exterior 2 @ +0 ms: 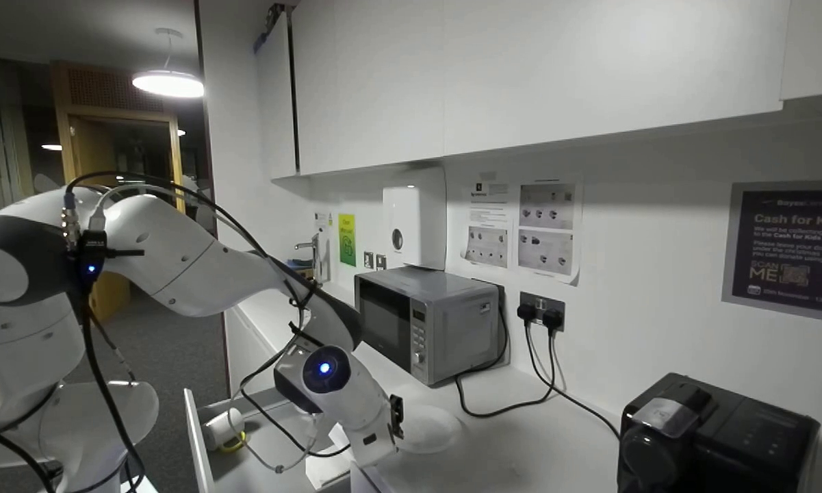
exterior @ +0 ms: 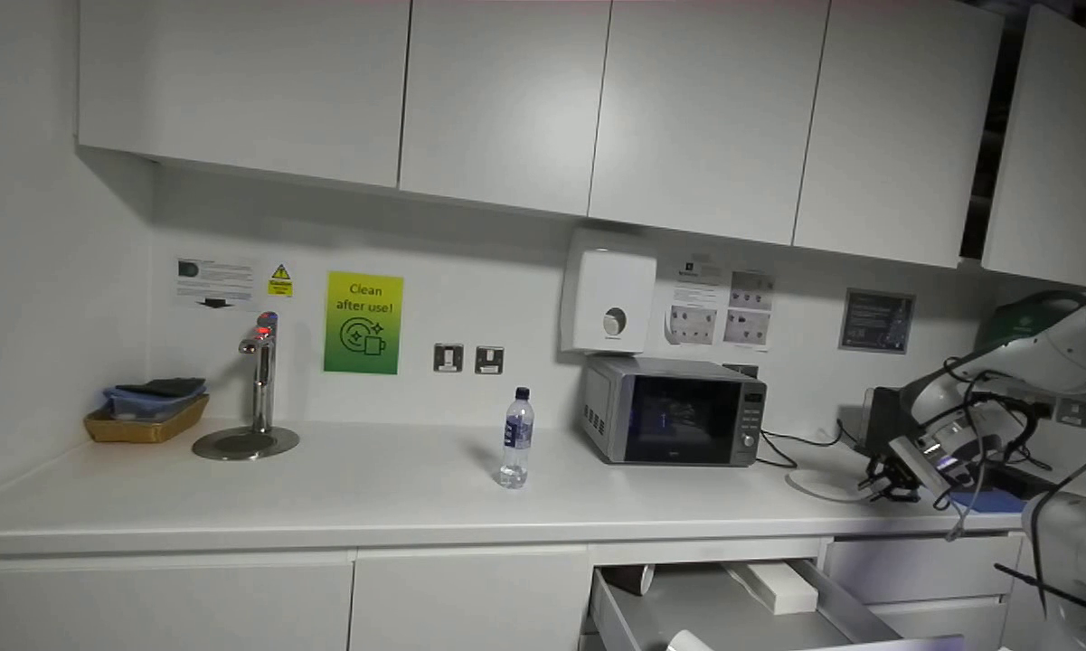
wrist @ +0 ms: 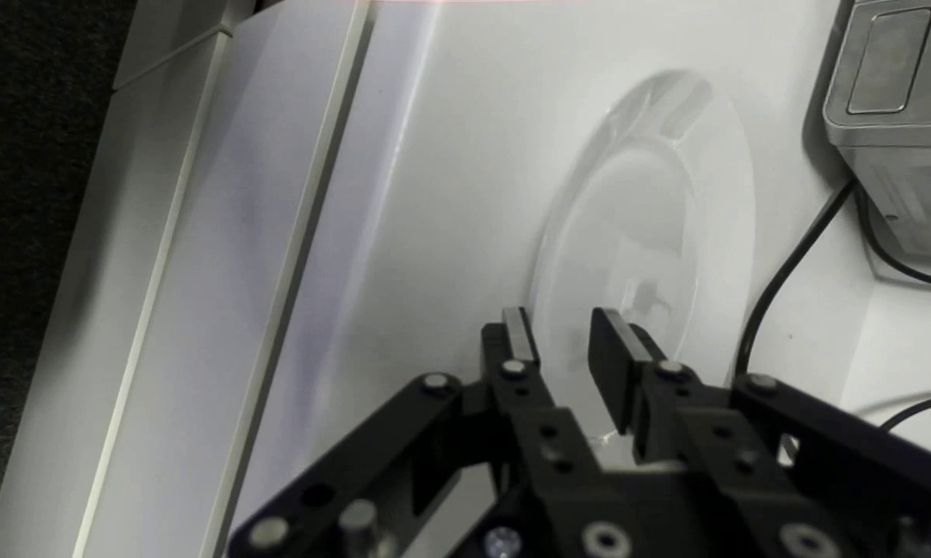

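Note:
My gripper (wrist: 562, 333) stands partly open, its two dark fingers parallel with a gap between them and nothing held. Just beyond and below the fingertips lies a white plate (wrist: 628, 209), flat on the white countertop. Its near part is hidden behind the fingers; whether they touch it I cannot tell. The plate (exterior: 818, 485) also shows in both exterior views, close beside the gripper (exterior: 873, 488), which points down and toward it. A clear water bottle (exterior: 517, 443) with a dark cap stands upright farther along the counter.
A grey microwave (exterior: 678, 416) stands beyond the plate, with black cables (wrist: 794, 263) trailing from it. Below the counter a drawer (exterior: 687, 610) is pulled out, holding a white mug (exterior 2: 224, 428) and a white box (exterior: 782, 588). A black coffee machine (exterior 2: 718, 438) sits at the near end.

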